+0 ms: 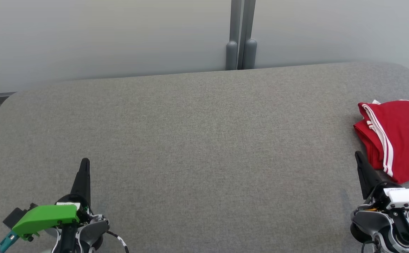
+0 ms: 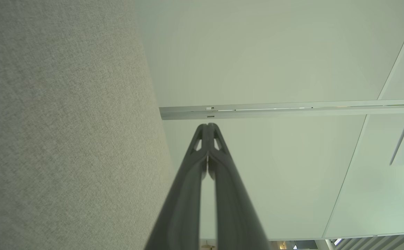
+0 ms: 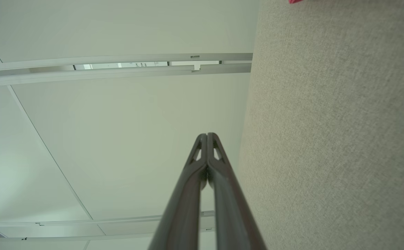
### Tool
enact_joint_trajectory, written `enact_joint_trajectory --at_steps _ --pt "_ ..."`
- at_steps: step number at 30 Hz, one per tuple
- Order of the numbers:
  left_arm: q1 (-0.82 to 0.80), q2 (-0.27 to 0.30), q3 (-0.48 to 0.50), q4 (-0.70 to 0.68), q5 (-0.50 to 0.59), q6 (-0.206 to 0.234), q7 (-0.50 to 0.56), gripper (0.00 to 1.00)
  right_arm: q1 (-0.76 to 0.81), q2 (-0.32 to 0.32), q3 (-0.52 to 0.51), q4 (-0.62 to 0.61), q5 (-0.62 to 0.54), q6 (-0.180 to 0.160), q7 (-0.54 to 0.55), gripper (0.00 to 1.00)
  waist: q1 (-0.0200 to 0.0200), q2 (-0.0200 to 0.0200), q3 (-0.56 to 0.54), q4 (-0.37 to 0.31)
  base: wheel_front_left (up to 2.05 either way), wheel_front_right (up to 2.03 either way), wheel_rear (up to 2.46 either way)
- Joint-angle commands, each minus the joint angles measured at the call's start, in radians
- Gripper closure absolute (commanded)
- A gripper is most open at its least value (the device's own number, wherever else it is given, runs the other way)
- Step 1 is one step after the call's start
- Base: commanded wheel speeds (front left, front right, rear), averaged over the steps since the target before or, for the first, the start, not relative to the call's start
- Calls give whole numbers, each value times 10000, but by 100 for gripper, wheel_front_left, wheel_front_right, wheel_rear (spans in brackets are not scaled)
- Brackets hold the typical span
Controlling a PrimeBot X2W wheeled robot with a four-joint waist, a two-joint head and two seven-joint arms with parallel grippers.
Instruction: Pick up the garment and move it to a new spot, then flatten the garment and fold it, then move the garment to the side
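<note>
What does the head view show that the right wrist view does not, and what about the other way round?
Head view adds: the white stripes and the shape of the red garment, which lies near the right edge of the table, and the left gripper, shut. Right wrist view adds: a close look along the right gripper, fingers pressed together, and a narrow gap in the wall rail. Both share: the table, the right gripper, the pale wall, and a bit of the garment's red.
</note>
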Motion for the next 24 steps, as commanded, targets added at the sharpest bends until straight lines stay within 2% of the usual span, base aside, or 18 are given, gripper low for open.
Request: enact_joint_trajectory --at_steps 1,24 --pt "-142 1 26 2 -47 -70 13 100 -100 -27 -23 20 43 4 57 100 0 0 0 0 0 0 0" --pt "-139 0 29 0 -44 -70 15 100 -103 -10 -46 20 17 4 61 100 0 0 0 0 0 0 0"
